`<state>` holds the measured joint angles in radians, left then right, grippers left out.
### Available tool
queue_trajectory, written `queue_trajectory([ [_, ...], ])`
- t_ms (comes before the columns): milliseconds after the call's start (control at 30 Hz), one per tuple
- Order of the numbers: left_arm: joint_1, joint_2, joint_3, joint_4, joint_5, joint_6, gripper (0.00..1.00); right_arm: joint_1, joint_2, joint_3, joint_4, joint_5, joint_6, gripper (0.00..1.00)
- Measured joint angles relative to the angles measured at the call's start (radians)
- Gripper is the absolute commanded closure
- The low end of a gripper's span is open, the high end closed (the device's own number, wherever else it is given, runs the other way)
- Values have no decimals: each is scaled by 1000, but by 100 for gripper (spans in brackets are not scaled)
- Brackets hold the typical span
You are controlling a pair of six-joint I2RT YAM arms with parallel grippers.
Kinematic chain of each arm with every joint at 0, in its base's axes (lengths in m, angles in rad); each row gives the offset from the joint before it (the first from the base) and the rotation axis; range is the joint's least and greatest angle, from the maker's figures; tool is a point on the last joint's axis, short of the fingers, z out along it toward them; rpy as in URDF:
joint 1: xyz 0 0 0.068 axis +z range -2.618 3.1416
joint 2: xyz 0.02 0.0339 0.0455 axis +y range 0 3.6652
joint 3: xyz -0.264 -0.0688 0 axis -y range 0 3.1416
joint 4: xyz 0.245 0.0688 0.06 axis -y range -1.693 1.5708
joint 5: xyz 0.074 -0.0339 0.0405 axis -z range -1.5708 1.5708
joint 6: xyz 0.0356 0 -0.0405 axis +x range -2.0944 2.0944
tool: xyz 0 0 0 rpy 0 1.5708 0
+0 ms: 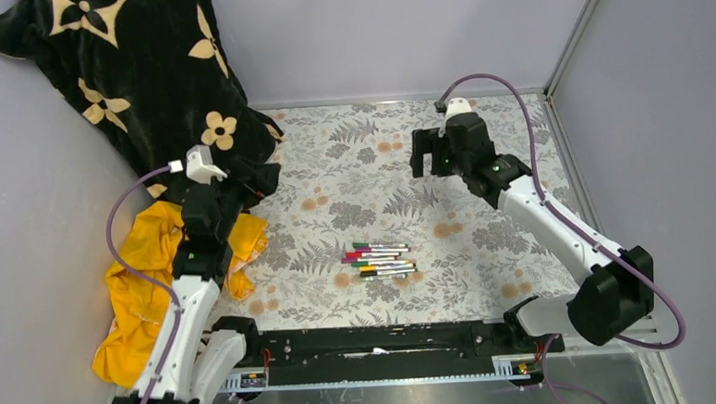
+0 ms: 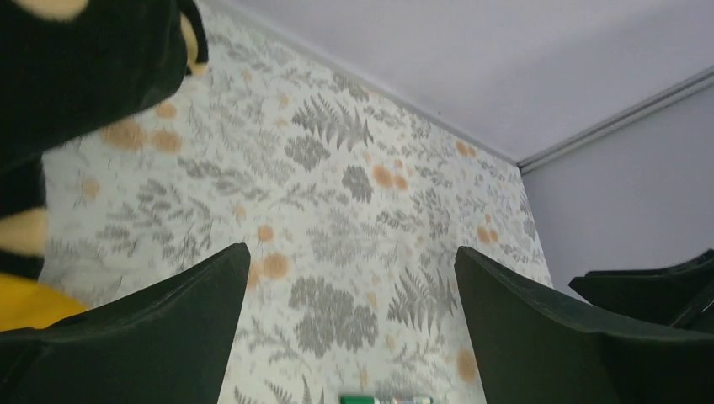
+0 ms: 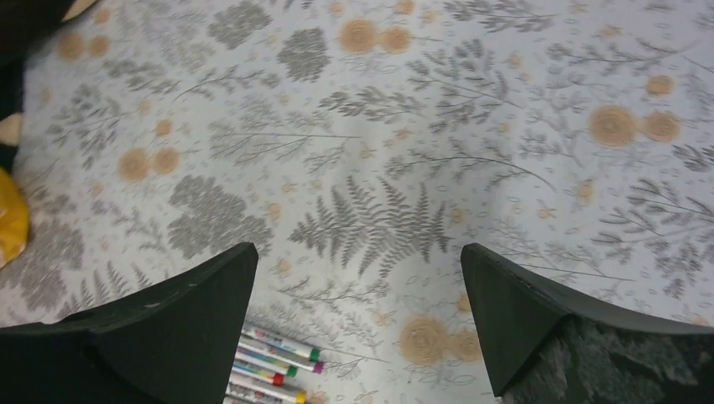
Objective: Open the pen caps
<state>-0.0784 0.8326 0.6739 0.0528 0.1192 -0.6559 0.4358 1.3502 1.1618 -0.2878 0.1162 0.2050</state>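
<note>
On the fern-patterned table, only the top view gives us the whole group of pens, side by side between the two arms, the pen caps on them; we count about eight. The right wrist view shows five or six of them at its lower edge, the left wrist view only a green tip. The left gripper and right gripper both have jaws spread wide, holding nothing. One black flowered cloth and one yellow cloth lie at left
</note>
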Motion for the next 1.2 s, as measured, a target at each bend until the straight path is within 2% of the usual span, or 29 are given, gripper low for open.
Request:
queue_trajectory([
  [167,-83,-236,-41,-224,-22,-12,1,125,-38,-18,-7,-13,4,0],
  [267,-139,-392,-61,-320,-45,-36,1,267,-94,-60,-24,43,24,14],
  [333,-156,-452,-70,-376,-52,-69,1,383,-113,-60,-50,85,55,29],
  [467,-158,-483,-110,-448,-38,-130,1,564,-98,-45,-136,196,140,78],
  [567,-158,-481,-122,-502,-29,-145,1,676,-43,-29,-224,300,250,87],
  [733,-165,-467,-120,-542,-16,-146,1,828,68,-28,-356,415,434,92],
  [867,-196,-449,-120,-559,-11,-154,1,916,102,-83,-371,454,559,91],
  [1033,-236,-399,-120,-571,-31,-164,1,943,105,-209,-292,458,658,89],
  [1200,-296,-301,-113,-582,-112,-161,1,943,139,-274,-223,448,710,86],
])
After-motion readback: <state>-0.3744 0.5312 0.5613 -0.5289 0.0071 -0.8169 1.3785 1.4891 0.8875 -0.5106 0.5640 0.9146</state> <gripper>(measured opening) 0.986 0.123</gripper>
